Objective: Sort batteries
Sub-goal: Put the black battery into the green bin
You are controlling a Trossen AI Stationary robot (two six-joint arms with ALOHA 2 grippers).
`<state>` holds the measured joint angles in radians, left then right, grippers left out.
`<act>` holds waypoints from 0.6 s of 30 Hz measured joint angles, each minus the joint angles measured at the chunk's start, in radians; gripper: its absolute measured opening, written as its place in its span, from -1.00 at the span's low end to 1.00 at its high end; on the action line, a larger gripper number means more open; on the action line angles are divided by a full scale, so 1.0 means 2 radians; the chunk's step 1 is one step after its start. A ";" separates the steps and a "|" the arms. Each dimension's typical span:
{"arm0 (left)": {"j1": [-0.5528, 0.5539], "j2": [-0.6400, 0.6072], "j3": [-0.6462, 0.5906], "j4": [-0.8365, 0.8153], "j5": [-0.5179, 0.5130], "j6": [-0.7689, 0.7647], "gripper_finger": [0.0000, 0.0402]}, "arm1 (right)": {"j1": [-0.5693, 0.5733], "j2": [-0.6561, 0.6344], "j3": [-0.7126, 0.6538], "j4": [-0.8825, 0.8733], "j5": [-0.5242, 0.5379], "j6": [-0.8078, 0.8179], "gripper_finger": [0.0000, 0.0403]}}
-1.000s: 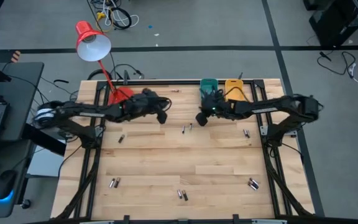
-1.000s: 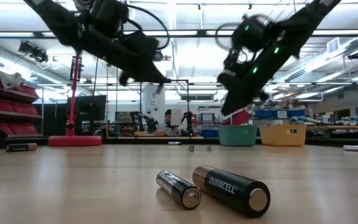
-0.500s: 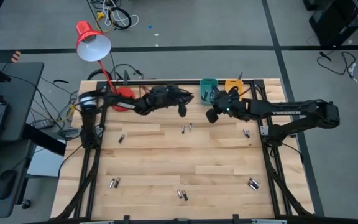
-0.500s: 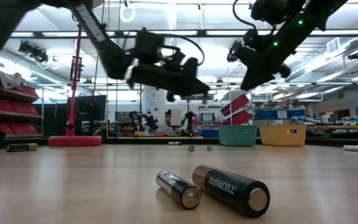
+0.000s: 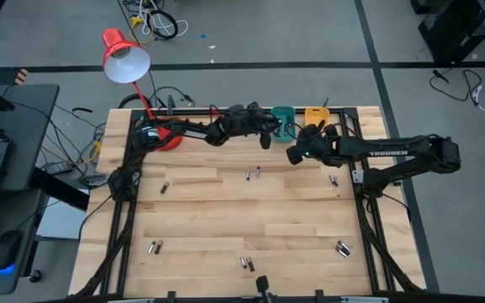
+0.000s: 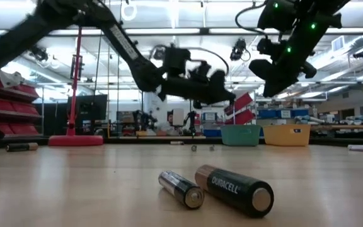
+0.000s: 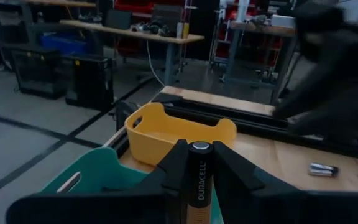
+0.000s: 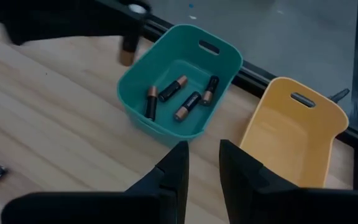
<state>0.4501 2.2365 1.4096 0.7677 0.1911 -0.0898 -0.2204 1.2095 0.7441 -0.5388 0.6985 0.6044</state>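
My left gripper (image 5: 266,138) reaches along the table's far edge and is shut on a Duracell battery (image 7: 199,177), right by the rim of the teal bin (image 8: 178,81). That bin holds several batteries (image 8: 180,95). The yellow bin (image 8: 294,124) stands next to it with nothing showing inside. My right gripper (image 8: 202,163) hovers near-side of the two bins, its fingers a little apart with nothing between them. Loose batteries lie on the table, among them a pair (image 5: 253,173) in the middle and a pair (image 6: 216,189) at the near edge. My left gripper pinches the battery's dark body (image 7: 199,186) between its two fingers, which come level from the table's left. The battery stands upright across the fingers, its silvery end (image 7: 199,147) up and its coppery end (image 8: 126,58) down. It hangs clear of table and bin.
A red desk lamp (image 5: 127,57) stands at the far left corner. More batteries lie at the left (image 5: 164,187), near left (image 5: 153,247), right (image 5: 333,179) and near right (image 5: 343,248). The table's middle is bare wood between them.
My left gripper has swept along the far edge toward the table's right and sunk, carrying the battery up to the teal bin. My right gripper has drawn back from the table's middle toward the right and risen a little.
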 joint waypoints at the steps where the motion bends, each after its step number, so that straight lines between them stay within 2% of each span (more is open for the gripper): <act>1: 0.000 0.004 0.008 -0.007 0.002 -0.010 -0.68 | 0.001 0.000 0.000 0.000 0.000 0.002 -0.63; 5: -0.001 0.019 0.027 -0.012 0.003 -0.014 -0.68 | 0.003 0.000 0.000 0.000 0.004 0.003 -0.63; 10: -0.001 0.019 0.032 -0.027 -0.055 -0.040 -0.65 | 0.011 0.000 0.000 0.000 0.004 0.003 -0.63; 13: 0.002 0.019 0.032 -0.027 -0.071 -0.049 -0.61 | 0.012 0.000 0.000 0.000 0.004 0.004 -0.63; 18: 0.000 0.019 0.032 -0.026 -0.068 -0.049 -0.57 | 0.012 0.000 0.000 0.000 0.004 0.013 -0.62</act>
<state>0.4505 2.2738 1.4727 0.7164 0.0553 -0.1876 -0.1963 1.2098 0.7441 -0.5388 0.7071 0.6308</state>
